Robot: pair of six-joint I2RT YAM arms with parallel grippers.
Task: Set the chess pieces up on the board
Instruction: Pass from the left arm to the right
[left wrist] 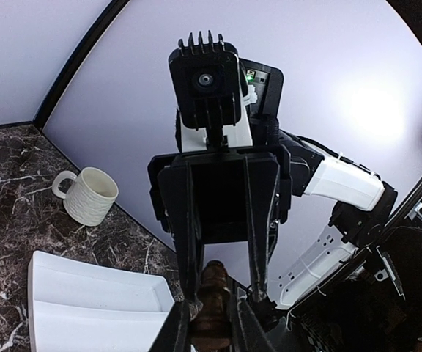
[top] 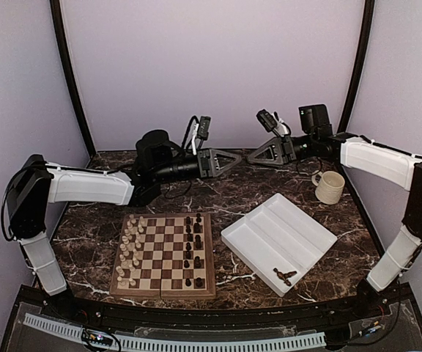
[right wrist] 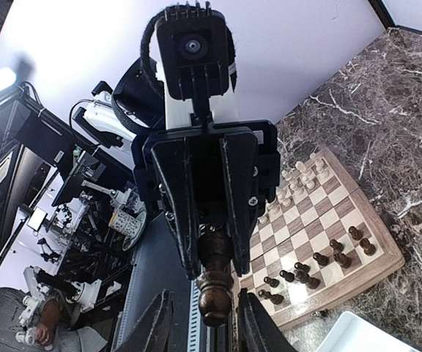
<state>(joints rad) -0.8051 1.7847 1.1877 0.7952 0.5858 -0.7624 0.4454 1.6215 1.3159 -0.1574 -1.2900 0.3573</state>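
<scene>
Top view overlooks the board [top: 163, 253]; wrist views face each other.

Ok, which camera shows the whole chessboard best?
The top external view: the whole chessboard lies in sight from above, all four edges. The right wrist view shows only part of it, slanted and cut off. The left wrist view does not show it at all.

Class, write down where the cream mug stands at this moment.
In the top view the cream mug stands on the marble table, towards its far right, just beyond the white tray's far corner.
</scene>
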